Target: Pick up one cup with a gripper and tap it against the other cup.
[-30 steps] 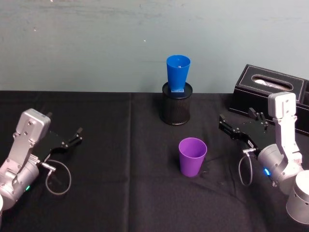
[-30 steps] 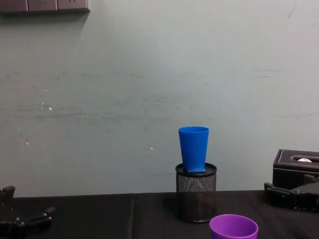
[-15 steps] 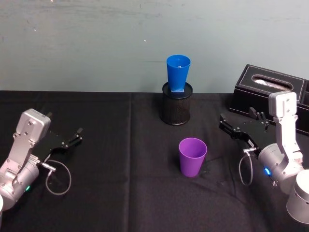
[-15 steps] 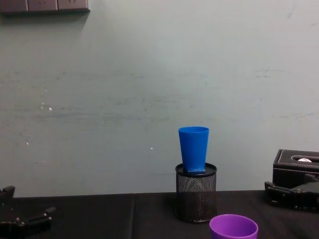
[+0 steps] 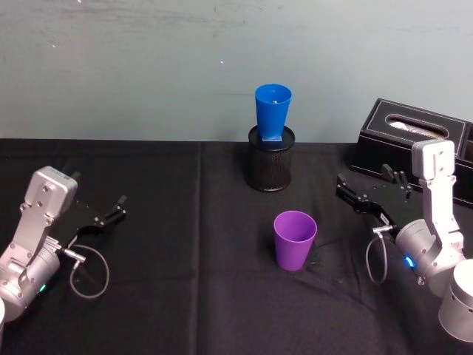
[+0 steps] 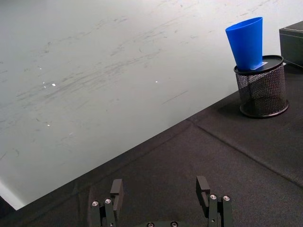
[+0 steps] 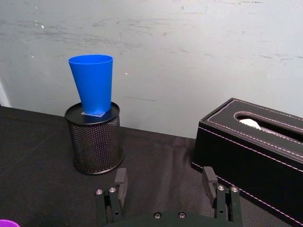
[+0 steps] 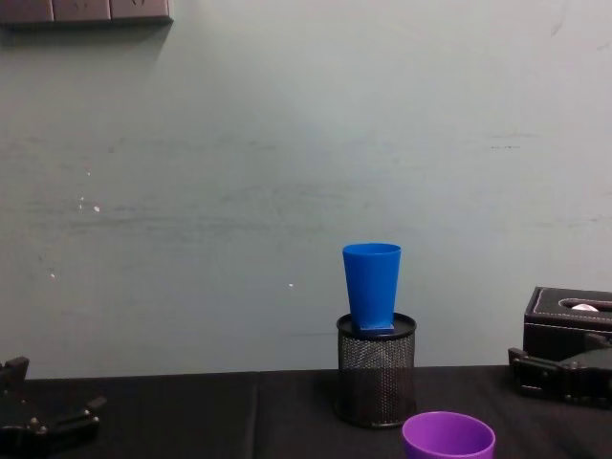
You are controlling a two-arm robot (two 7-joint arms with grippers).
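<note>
We have not begun: the purple cup (image 5: 295, 239) stands mid-counter, the blue cup (image 5: 273, 112) on the mesh holder (image 5: 270, 167) behind it, both the left claw (image 5: 111, 211) and the right claw (image 5: 353, 197) released, apart at the side edges.

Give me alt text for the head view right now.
A purple cup stands upright mid-table, apart from a blue cup perched on a black mesh pen holder behind it. The left gripper and right gripper rest open at either side, holding nothing.

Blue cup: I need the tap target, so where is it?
The blue cup stands upright on top of the black mesh pen holder at the table's far edge, behind the purple cup.
</note>
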